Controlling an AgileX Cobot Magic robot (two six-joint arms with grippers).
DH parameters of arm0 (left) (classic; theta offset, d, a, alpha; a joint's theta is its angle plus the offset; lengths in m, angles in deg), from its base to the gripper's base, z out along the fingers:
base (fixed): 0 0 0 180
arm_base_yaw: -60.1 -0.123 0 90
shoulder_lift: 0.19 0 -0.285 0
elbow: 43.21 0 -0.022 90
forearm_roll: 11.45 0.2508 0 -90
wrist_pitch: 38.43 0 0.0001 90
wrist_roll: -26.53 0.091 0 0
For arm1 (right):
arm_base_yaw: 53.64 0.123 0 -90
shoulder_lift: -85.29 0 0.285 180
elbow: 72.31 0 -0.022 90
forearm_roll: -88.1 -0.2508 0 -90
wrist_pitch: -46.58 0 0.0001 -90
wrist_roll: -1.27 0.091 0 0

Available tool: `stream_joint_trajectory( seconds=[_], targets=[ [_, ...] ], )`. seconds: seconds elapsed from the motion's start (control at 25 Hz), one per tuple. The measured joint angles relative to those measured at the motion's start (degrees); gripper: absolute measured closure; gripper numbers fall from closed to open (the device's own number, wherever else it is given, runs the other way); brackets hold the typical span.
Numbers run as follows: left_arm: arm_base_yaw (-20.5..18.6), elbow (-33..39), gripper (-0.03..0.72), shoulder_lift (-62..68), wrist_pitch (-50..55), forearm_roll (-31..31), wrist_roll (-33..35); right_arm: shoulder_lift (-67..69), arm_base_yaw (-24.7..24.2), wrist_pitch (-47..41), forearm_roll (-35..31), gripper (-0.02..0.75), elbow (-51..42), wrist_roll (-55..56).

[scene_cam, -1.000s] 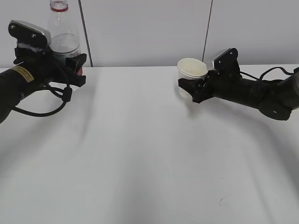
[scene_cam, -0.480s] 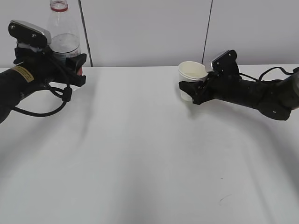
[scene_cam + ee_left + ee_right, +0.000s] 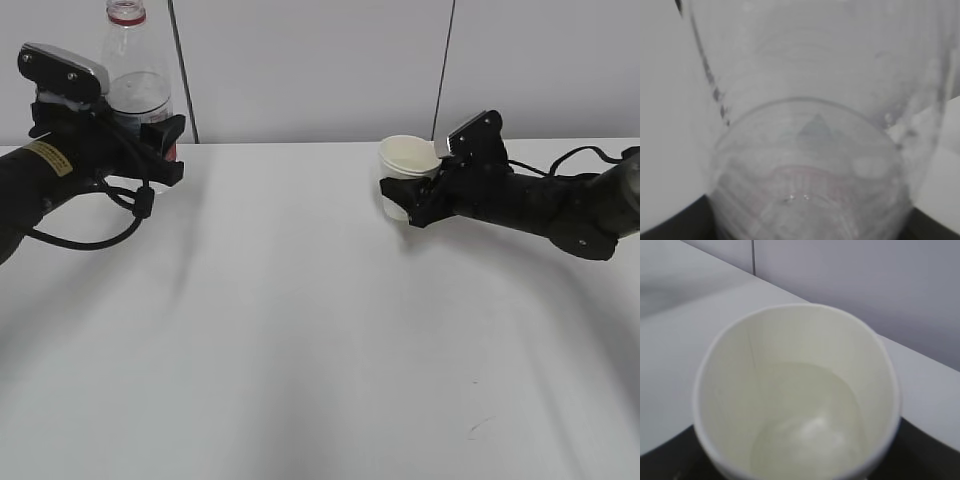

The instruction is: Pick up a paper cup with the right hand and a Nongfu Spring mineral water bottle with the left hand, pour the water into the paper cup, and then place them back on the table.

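Note:
The clear water bottle (image 3: 136, 80) with a red neck ring is held upright at the far left above the white table (image 3: 300, 300), and my left gripper (image 3: 160, 145) is shut round its lower body. In the left wrist view the bottle (image 3: 810, 125) fills the frame and hides the fingers. The white paper cup (image 3: 408, 172) is at the right middle, tilted slightly, held by my right gripper (image 3: 405, 195) just above or at the tabletop. In the right wrist view the cup (image 3: 800, 400) holds a little clear water (image 3: 805, 435) at the bottom.
A grey panelled wall (image 3: 320, 60) with dark vertical seams runs behind the table. Black cables (image 3: 90, 235) (image 3: 570, 155) loop beside the left arm, and more trail behind the right arm. A faint scuff mark (image 3: 480, 428) lies near the front right.
My right gripper with the cup has lowered slightly, its wrist tipping a little. The left arm and bottle have not moved.

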State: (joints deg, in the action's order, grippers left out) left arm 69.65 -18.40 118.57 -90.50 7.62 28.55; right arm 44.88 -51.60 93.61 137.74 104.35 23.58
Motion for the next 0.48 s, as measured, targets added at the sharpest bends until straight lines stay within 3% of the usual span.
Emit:
stream_joint_trajectory(
  seconds=[0.48],
  targets=[
    [0.00, 0.00, 0.291, 0.00, 0.00, 0.00, -0.04, 2.45, 0.76, 0.77, -0.36, 0.246, 1.20, 0.25]
  ],
)
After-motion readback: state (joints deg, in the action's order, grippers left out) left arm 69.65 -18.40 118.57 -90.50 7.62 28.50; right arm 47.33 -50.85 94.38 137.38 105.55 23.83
